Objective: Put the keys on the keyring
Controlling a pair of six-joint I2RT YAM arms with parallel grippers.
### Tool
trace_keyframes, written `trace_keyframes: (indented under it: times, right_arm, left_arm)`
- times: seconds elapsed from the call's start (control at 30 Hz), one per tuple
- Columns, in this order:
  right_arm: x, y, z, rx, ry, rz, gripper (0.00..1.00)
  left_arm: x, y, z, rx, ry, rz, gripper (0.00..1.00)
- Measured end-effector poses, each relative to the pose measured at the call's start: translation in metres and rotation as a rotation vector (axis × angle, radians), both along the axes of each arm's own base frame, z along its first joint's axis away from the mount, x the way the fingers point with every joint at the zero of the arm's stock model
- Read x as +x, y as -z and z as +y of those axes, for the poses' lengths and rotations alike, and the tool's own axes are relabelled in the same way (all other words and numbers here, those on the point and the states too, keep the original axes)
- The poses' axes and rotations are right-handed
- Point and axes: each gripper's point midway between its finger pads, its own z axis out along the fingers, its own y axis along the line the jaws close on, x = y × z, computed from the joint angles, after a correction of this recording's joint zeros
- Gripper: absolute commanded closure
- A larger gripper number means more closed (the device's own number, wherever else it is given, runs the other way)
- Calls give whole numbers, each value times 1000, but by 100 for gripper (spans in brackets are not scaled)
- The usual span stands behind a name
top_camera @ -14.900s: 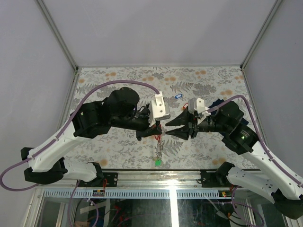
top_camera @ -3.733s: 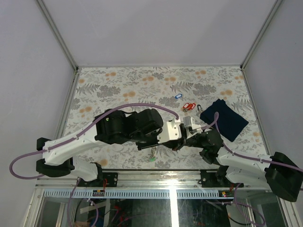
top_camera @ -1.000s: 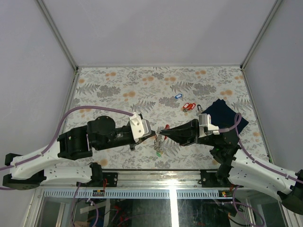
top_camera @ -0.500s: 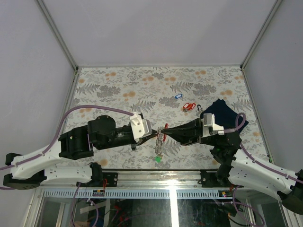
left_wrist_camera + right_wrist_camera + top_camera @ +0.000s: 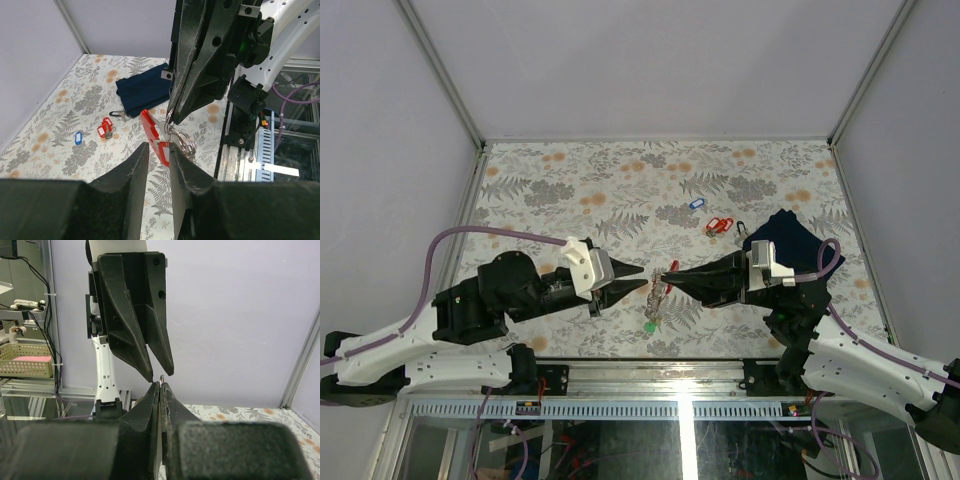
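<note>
floral-print table (image 5: 570, 180), plain grey walls (image 5: 620, 70): right gripper (image 5: 670, 272) pinches the keyring (image 5: 186, 145) carrying a red-tagged key (image 5: 149, 127) over the table, left gripper (image 5: 643, 276) narrowly parted, empty, just beside; loose keys (image 5: 718, 225) near the navy cloth (image 5: 785, 228).

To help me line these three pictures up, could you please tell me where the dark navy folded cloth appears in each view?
Top external: the navy cloth lies at the right of the table, partly under the right arm.
Left wrist: upper middle, behind the right gripper.
Right wrist: not in it.
Shared landmark: the right gripper, fingers pinching the keyring, shows in all three.
</note>
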Motion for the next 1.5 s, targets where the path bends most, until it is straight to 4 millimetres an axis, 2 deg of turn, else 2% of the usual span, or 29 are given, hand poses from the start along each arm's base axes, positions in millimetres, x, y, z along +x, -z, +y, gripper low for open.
trace_keyframes:
  times: [0.33, 0.93, 1.0, 1.13, 1.27, 1.37, 1.5]
  right_arm:
    - [-2, -1, 0, 4, -10, -2, 100]
    - [-10, 1, 2, -8, -62, -16, 100]
    - [-11, 2, 2, -10, -64, -16, 100]
    - [-11, 3, 3, -14, -69, -15, 100]
    - [-10, 3, 3, -13, -66, -17, 100]
    - [-11, 1, 2, -8, -64, -24, 95]
    - [-10, 1, -1, -14, -42, -42, 74]
  left_arm:
    - [-2, 11, -18, 19, 35, 25, 75]
    - [-5, 13, -21, 24, 56, 28, 82]
    - [-5, 13, -22, 25, 57, 29, 85]
    - [-6, 14, -23, 29, 63, 30, 98]
    - [-7, 14, -23, 30, 72, 32, 100]
    - [-9, 13, -24, 31, 80, 33, 100]
    - [-9, 12, -25, 62, 82, 38, 100]
